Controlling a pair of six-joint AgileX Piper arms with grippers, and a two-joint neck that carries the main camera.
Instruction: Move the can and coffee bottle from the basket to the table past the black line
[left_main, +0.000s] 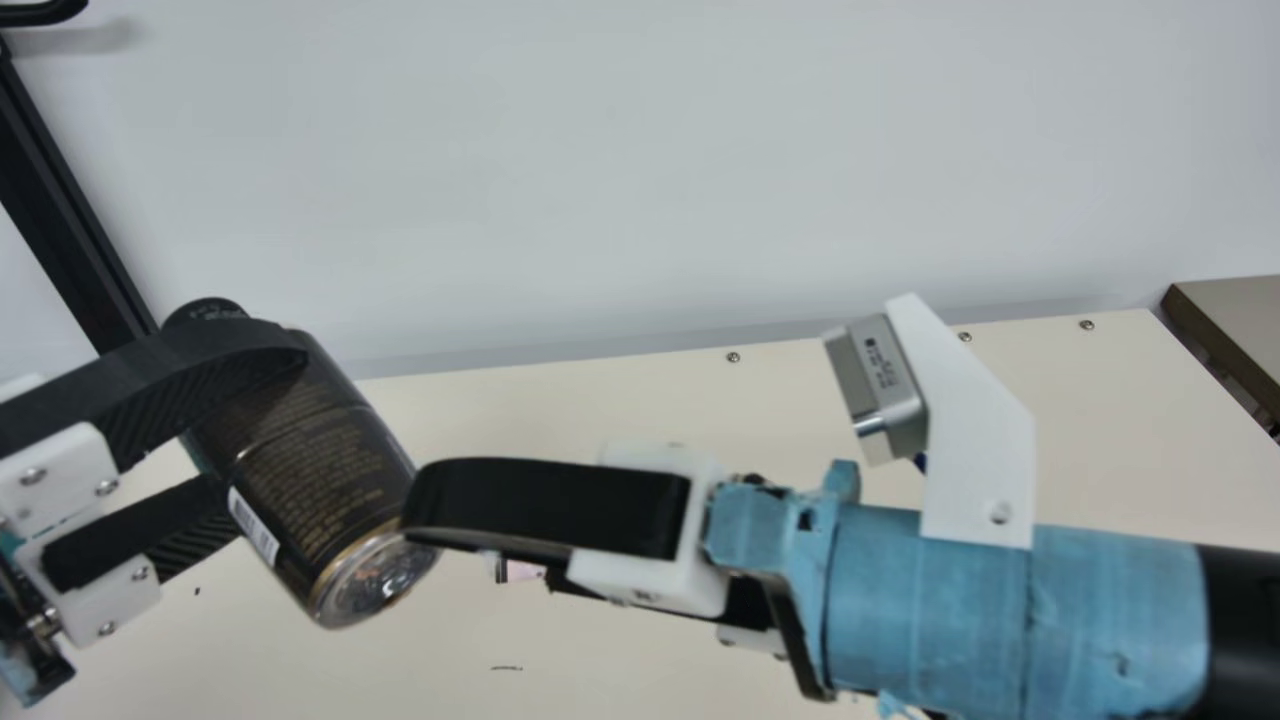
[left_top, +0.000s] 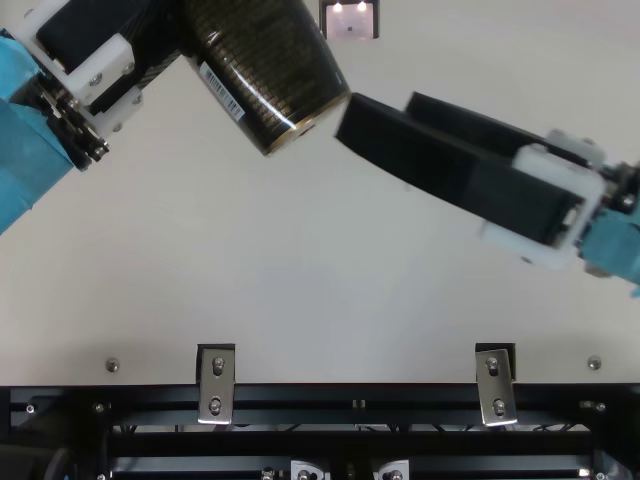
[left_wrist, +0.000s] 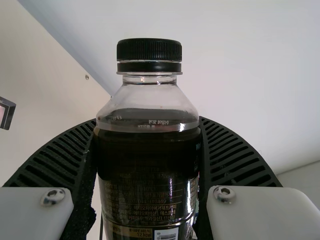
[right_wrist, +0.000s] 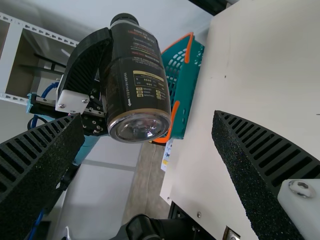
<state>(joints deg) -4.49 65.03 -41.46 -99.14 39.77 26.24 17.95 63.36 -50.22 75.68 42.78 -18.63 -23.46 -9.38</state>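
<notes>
Passing the coffee bottle across in mid-air seemed to be the step in hand, from my left gripper to my right gripper. The left one pinched the bottle around its body, one ribbed finger to each side, and held it tilted above the worktop, with its black cap slanting away and its clear base turned toward the right arm. The right one had its fingers spread wide and nothing between them; in the top view a fingertip came right up by the base, though I could not tell whether they touched.

The basket, teal with orange handles, lay beyond the bottle in the right wrist view. Whether the can had already been moved I could not tell.

The next move called for lining up the right fingers on either side of the lower body, closing them firmly, and only then loosening the left grip. An early release risked a drop. After that, the bottle wanted turning upright and setting down past the black line.
</notes>
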